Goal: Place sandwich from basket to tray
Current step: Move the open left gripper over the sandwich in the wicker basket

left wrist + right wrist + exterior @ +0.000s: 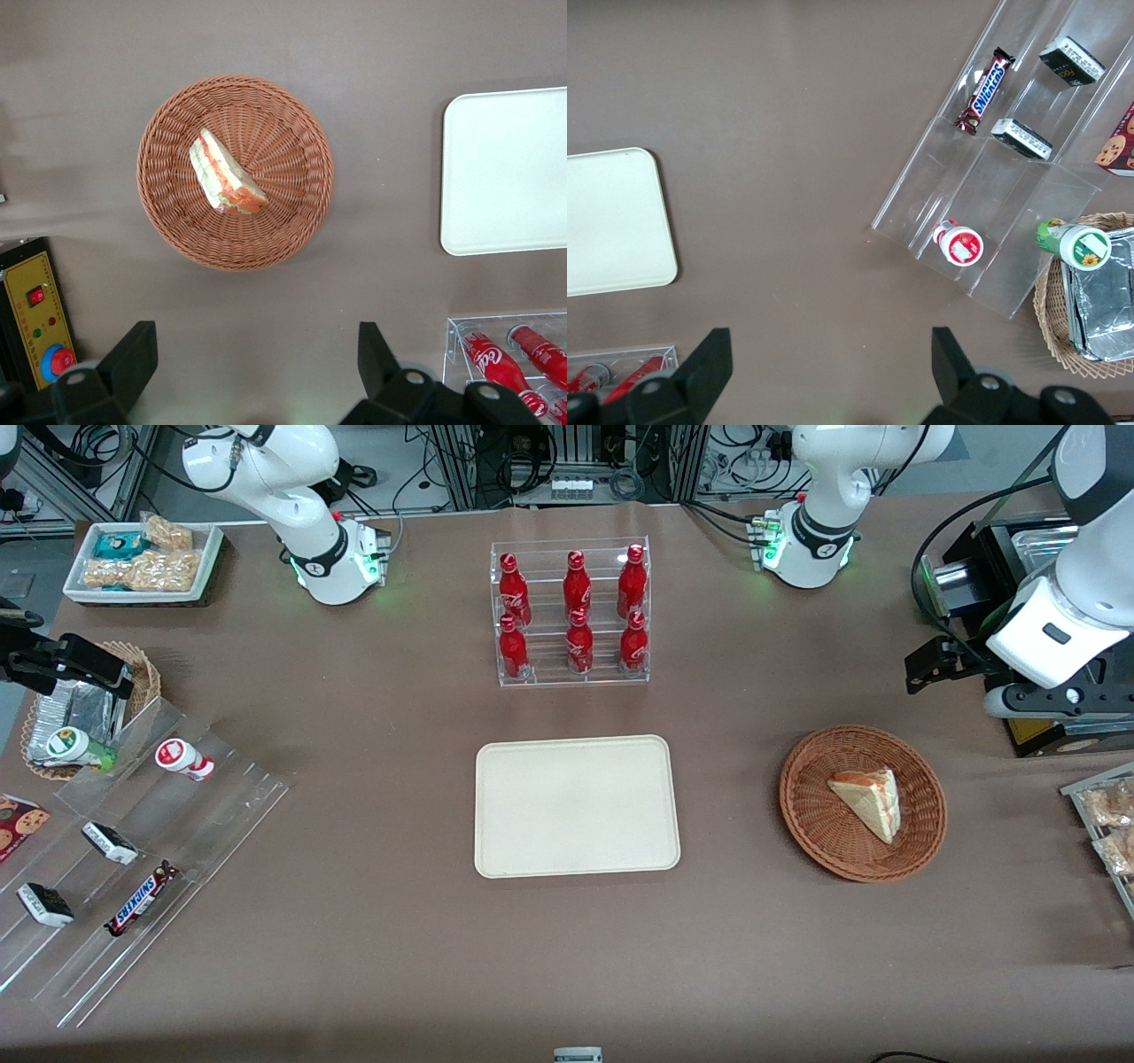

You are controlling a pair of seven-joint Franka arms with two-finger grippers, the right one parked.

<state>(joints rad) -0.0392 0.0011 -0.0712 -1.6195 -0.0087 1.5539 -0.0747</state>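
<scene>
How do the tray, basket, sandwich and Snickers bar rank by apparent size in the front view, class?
1. Tray
2. Basket
3. Sandwich
4. Snickers bar, though it looks close to the sandwich, so that pair is unsure.

The gripper hangs open above the table beside the basket.

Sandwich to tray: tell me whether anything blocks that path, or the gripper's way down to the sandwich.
Nothing visible does. The sandwich lies alone in the basket; only bare tablecloth separates the basket from the tray. The gripper hangs open above the table beside the basket, with nothing between it and the sandwich. The bottle rack stands farther from the front camera, off the path.
</scene>
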